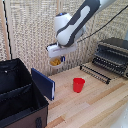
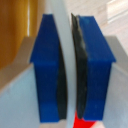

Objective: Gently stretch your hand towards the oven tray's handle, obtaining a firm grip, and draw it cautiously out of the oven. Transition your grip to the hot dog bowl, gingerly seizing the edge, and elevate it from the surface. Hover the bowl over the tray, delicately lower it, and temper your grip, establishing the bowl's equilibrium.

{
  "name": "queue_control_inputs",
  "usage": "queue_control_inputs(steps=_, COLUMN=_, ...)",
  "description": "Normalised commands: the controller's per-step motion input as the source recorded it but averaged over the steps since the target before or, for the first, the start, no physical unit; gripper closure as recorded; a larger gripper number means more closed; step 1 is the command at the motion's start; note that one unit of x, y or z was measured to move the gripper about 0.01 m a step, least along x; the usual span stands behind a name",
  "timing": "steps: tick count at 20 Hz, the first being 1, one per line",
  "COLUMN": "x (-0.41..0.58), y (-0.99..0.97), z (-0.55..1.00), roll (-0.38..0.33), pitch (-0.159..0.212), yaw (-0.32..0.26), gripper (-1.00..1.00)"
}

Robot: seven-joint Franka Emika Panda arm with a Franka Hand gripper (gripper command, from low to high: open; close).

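In the exterior view my gripper [image 1: 59,52] hangs above the table with the hot dog bowl [image 1: 56,61] under it, a small white bowl with yellow food. The wrist view shows the blue pads [image 2: 47,70] shut on the bowl's thin white rim [image 2: 61,30], with yellow food to one side. The bowl is in the air, well off to the exterior view's left of the oven [image 1: 114,52]. The oven stands open, and its dark wire oven tray [image 1: 107,63] sticks out of the mouth above the lowered door flap [image 1: 95,73].
A red cup [image 1: 78,84] stands on the wooden table, below the bowl and towards the exterior view's right. A big black fabric crate [image 1: 19,95] with a blue panel [image 1: 44,82] leaning on it fills the exterior view's lower left. A slatted wall runs behind.
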Motion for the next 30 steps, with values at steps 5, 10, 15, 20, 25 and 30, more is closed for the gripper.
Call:
queue_control_inputs(steps=5, x=0.236, y=-0.27, z=0.60, roll=-0.027, pitch=0.018, yaw=-0.283, gripper=1.00)
queue_control_inputs(steps=10, x=0.162, y=-0.27, z=0.48, roll=0.000, pitch=0.000, yaw=-0.299, gripper=1.00)
queue_control_inputs(steps=15, x=0.163, y=-0.35, z=0.42, roll=0.000, pitch=-0.009, yaw=-0.275, gripper=1.00)
queue_control_inputs(steps=20, x=0.073, y=-0.59, z=0.39, roll=0.001, pitch=-0.002, yaw=-0.204, gripper=1.00)
queue_control_inputs(steps=25, x=0.000, y=-0.75, z=0.27, roll=0.006, pitch=0.000, yaw=-0.156, gripper=1.00)
queue_control_inputs(steps=30, x=-0.087, y=-0.81, z=0.07, roll=0.013, pitch=0.000, yaw=-0.131, gripper=1.00)
